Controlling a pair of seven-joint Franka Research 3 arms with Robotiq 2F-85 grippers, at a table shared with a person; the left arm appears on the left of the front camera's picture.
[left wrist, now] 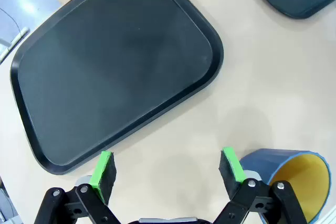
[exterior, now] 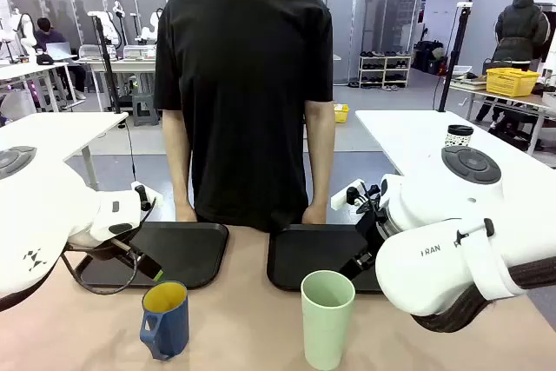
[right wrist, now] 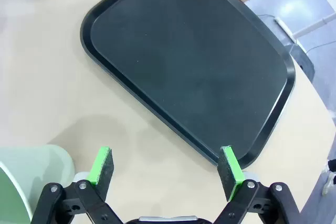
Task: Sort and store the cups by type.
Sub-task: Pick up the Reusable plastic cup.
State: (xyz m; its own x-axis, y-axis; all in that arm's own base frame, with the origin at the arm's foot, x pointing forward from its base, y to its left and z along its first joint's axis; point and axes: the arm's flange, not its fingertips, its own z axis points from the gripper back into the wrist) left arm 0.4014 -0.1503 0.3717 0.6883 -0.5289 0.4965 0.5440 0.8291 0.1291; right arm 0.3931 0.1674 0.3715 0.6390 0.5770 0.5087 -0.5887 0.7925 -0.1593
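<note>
- My left claw (left wrist: 167, 165) is hovering spread and empty, the blue mug (left wrist: 294, 176) standing just beside it on the table (left wrist: 262, 87).
- My right claw (right wrist: 166, 162) is hovering spread too, the green tumbler (right wrist: 26, 182) standing beside it.

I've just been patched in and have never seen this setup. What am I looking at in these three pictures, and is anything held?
A left arm and a right arm, both white robot arms, work at a tan table, with a person at the far side. The wide picture comes from a fixed camera between the arms; the other two come from a camera on each wrist, looking along that gripper's green-padded fingers. On the table lie two black trays, a left tray and a right tray. Nearer the camera stand a dark blue mug with a yellow inside and a taller pale green tumbler. The left gripper hangs open beside the mug, the right gripper open beside the tumbler. Neither holds anything.
</note>
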